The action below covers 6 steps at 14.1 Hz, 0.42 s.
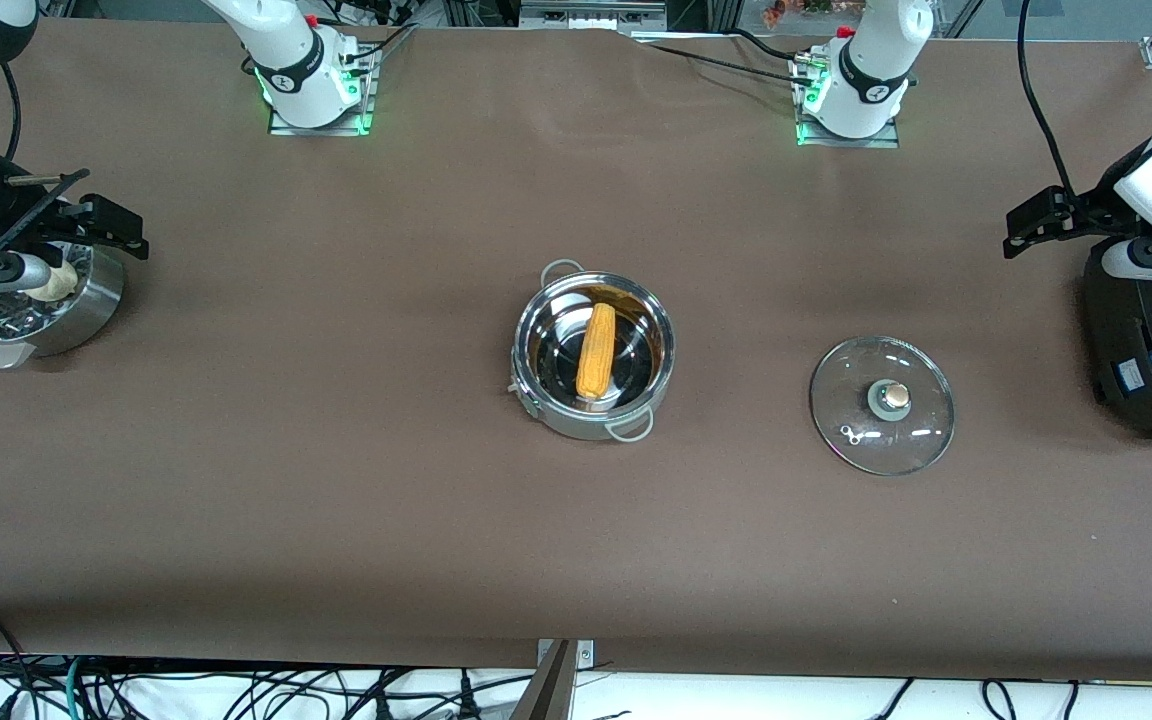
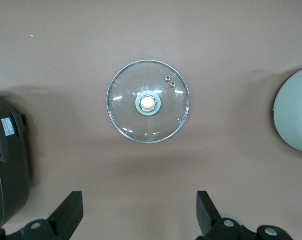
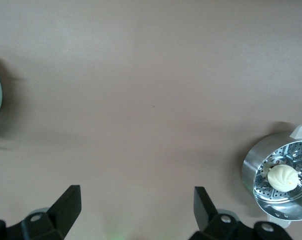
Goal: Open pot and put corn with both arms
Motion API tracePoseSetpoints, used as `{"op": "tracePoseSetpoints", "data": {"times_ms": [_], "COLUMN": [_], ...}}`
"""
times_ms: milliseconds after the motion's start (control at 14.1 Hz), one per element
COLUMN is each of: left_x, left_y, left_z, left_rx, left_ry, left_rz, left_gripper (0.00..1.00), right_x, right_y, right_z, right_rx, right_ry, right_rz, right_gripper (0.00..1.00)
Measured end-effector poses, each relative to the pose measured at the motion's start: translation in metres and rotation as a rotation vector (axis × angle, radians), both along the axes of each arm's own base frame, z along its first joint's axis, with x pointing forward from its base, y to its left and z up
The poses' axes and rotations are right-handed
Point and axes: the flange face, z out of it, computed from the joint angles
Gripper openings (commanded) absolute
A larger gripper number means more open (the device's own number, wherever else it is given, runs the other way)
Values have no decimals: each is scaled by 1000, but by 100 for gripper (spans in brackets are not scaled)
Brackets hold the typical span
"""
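- A glass lid (image 1: 882,405) with a round knob is seen lying flat on the brown table (image 1: 336,520), nearest the front camera of all the things, toward the left arm's end and well apart from the pot.
- The pot (image 1: 593,362) is found uncovered at the middle of the table, with one wire loop handle turned toward the front camera and the other away from it.
- The corn (image 1: 596,351) is laid inside the pot, resting lengthwise on the mirror-like bottom.
- A perforated steamer pan (image 1: 31,305) holding a white bun (image 1: 58,282) is placed at the right arm's end of the table.
- A black cooker (image 1: 1151,345) is set at the left arm's end.
- The right gripper (image 3: 137,210) is held over the table beside the steamer pan, fingers spread wide, with nothing gripped.
- The left gripper (image 2: 139,212) is held over the table between the cooker and the lid, fingers likewise spread wide and empty.
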Motion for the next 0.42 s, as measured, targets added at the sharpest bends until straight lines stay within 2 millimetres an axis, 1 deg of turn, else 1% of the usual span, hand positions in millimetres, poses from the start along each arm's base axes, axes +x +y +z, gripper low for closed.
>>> {"op": "tracePoseSetpoints", "data": {"times_ms": [424], "left_x": [0], "left_y": [-2], "left_z": [3], "left_rx": [0], "left_ry": [-4], "left_rz": [-1], "left_gripper": [100], "right_x": [-2], "right_y": [-1], "right_z": [2], "right_rx": [-3], "right_ry": [9], "right_rz": [-1], "right_gripper": [100]}}
